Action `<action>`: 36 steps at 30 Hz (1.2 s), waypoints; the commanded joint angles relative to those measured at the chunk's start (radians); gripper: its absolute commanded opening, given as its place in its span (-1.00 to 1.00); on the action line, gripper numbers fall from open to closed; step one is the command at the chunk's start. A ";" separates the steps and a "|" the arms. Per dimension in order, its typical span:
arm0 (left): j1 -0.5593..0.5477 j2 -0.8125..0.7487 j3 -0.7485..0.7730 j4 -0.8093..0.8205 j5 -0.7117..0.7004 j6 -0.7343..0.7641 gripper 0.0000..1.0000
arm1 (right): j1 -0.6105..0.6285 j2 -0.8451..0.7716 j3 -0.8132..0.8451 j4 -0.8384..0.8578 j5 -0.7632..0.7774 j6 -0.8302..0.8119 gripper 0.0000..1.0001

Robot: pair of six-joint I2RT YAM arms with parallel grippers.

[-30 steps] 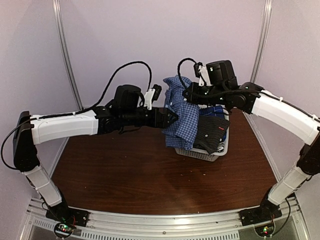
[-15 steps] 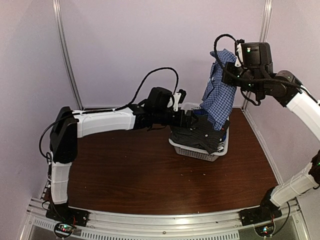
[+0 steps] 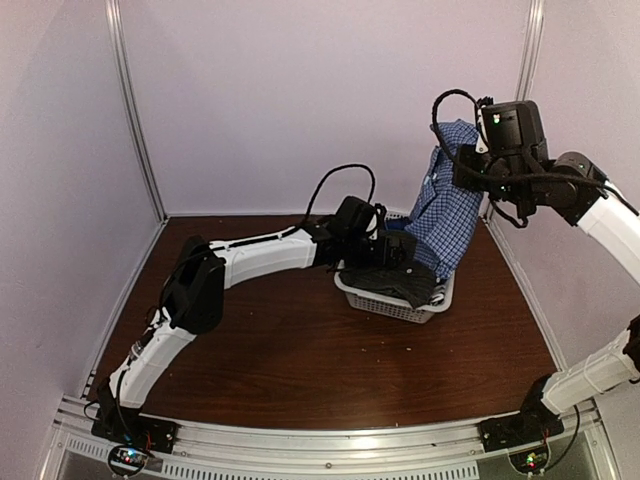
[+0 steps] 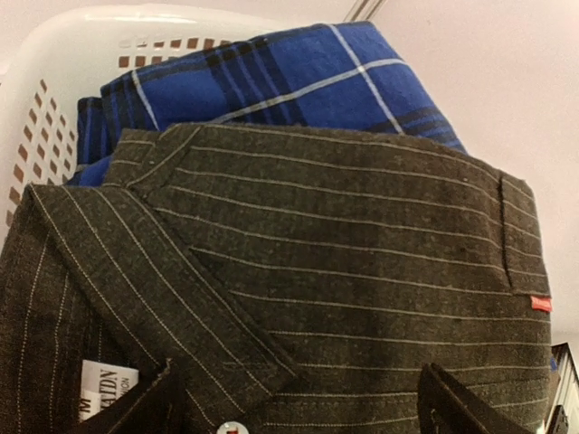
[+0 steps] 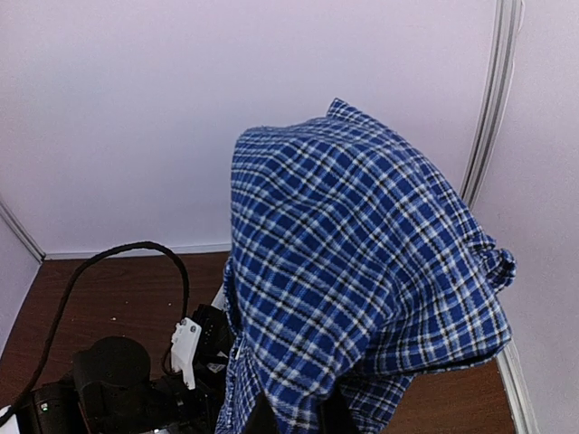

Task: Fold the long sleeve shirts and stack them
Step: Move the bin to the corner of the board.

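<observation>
Over the basket (image 3: 385, 305), right gripper (image 3: 468, 150) has hoisted the checked shirt (image 3: 440, 215) nearly clear, fingers clamped on its top, tail hanging to the pile. Left gripper (image 4: 298, 409) has moved in, fingers spread wide over the dark striped shirt (image 4: 344, 271). Extraction looks nearly done; folding not started.

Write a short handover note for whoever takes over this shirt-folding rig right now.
Right gripper shut on the checked shirt, held high, hanging over the basket.
Left gripper open, low over the dark striped shirt in the basket, holding nothing.
A blue plaid shirt lies beneath it.
Done: nothing folded or stacked on the table yet.
Left: lay each shirt out, fold, stack.
</observation>
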 commanded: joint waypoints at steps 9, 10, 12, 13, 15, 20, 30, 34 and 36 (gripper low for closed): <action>0.154 -0.128 -0.266 -0.118 -0.302 -0.110 0.82 | -0.002 -0.073 -0.056 -0.008 0.050 0.033 -1.00; 0.182 -0.157 -0.315 -0.107 -0.317 -0.108 0.82 | -0.002 -0.074 -0.061 -0.007 0.049 0.033 -1.00; 0.227 -0.209 -0.404 -0.098 -0.343 -0.105 0.82 | -0.002 -0.075 -0.068 -0.005 0.044 0.035 -1.00; 0.250 -0.236 -0.451 -0.087 -0.353 -0.100 0.82 | -0.003 -0.075 -0.072 -0.003 0.039 0.034 -1.00; 0.305 -0.300 -0.546 -0.063 -0.368 -0.097 0.83 | -0.001 -0.074 -0.082 0.004 0.031 0.036 -1.00; 0.482 -0.408 -0.743 -0.014 -0.365 -0.067 0.84 | -0.002 -0.076 -0.117 0.026 0.004 0.045 -1.00; 0.776 -0.443 -0.791 -0.003 -0.350 0.091 0.84 | -0.001 -0.071 -0.170 0.057 -0.032 0.049 -1.00; 0.859 -0.434 -0.763 -0.003 -0.331 0.148 0.84 | -0.003 -0.061 -0.183 0.062 -0.036 0.038 -1.00; 0.893 -0.422 -0.737 -0.002 -0.314 0.183 0.84 | -0.002 -0.054 -0.189 0.062 -0.033 0.031 -1.00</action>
